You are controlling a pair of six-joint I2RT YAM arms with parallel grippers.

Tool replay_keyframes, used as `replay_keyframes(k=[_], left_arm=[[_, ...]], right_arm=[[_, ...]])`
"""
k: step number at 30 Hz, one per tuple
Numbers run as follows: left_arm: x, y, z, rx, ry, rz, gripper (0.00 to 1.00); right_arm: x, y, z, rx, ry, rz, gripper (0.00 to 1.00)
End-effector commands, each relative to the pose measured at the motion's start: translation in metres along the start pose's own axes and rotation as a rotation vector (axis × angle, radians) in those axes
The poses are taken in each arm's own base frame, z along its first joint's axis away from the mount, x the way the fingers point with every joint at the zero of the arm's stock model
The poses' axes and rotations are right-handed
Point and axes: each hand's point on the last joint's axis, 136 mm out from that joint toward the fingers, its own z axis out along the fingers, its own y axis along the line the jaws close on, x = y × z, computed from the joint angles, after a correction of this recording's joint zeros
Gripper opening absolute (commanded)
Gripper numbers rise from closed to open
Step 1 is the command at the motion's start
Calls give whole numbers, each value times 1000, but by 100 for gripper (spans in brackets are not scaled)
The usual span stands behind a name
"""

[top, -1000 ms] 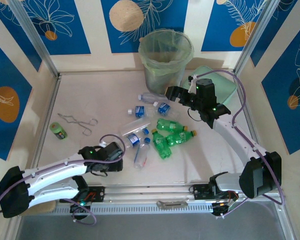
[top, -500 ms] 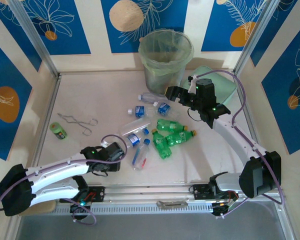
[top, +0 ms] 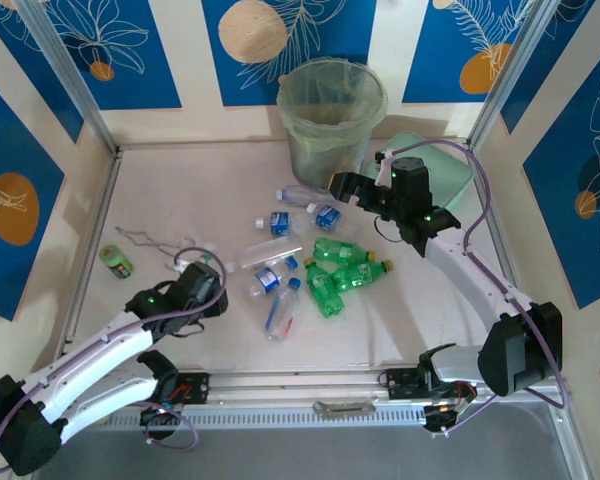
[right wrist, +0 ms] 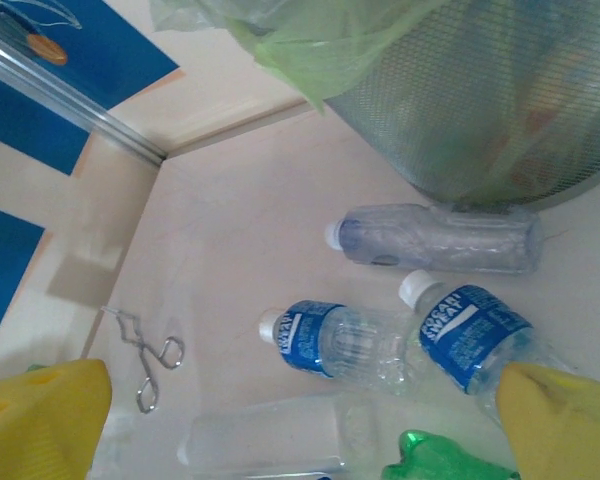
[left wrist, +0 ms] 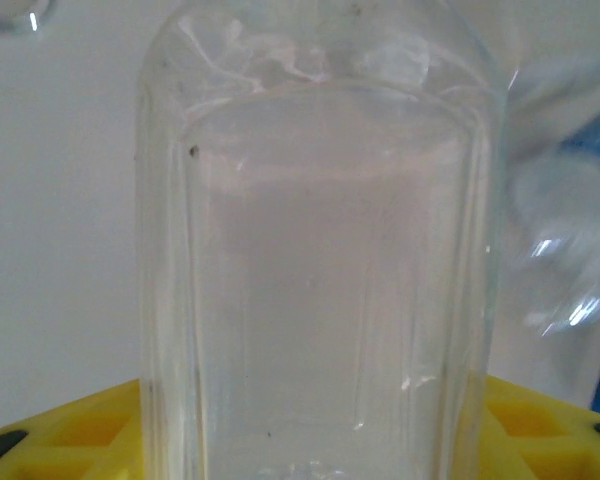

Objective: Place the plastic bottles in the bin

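Several plastic bottles lie mid-table: a crumpled clear one (top: 302,195), blue-labelled ones (top: 275,222) (top: 327,215), a long clear one (top: 270,252), green ones (top: 340,272) and a blue-capped one (top: 281,312). My left gripper (top: 206,274) is shut on a clear bottle (left wrist: 315,250), which stands between its yellow fingers (left wrist: 70,440) and hides most of that view. My right gripper (top: 343,186) hangs open just right of the bin's foot, above the blue-labelled bottles (right wrist: 345,340). The bin (top: 332,135), lined with a pale green bag, stands at the back.
Metal tongs (top: 156,241) and a small green can lie at the left. A flat mint-green lid (top: 452,172) sits right of the bin, under my right arm. A metal tool (top: 342,407) rests on the front rail. Walls close three sides.
My left gripper closed, then swung up and toward the back, now with a clear bottle in it. The blue-capped bottle near it shifted slightly. The right arm has not moved.
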Motion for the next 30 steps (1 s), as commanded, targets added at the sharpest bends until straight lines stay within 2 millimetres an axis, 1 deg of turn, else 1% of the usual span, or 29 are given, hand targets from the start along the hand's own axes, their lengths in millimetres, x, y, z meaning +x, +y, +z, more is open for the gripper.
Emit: replay_keyframes(k=[1, 5, 8, 11, 14, 17, 21, 23, 30], left_arm=[[-58, -44, -16, 188, -173, -9, 46], [-104, -86, -31, 331, -307, 6, 43], [-130, -123, -37, 477, -390, 24, 42], [-150, -159, -42, 598, -427, 70, 42], [-161, -188, -47, 706, -448, 118, 42], [-166, -207, -49, 781, -449, 152, 42], [-163, -224, -52, 868, -429, 177, 42], [-159, -228, -51, 891, -407, 177, 42], [-142, -231, -47, 919, -353, 194, 42]], right_arm=[[11, 18, 8, -97, 44, -3, 99], [19, 43, 14, -185, 85, -27, 99], [27, 61, 18, -244, 116, -42, 99], [32, 79, 22, -314, 144, -43, 99], [36, 95, 23, -373, 165, -48, 99], [42, 106, 27, -406, 185, -55, 100], [49, 111, 35, -420, 212, -58, 98], [52, 112, 39, -427, 221, -55, 96], [59, 110, 52, -420, 247, -49, 90]])
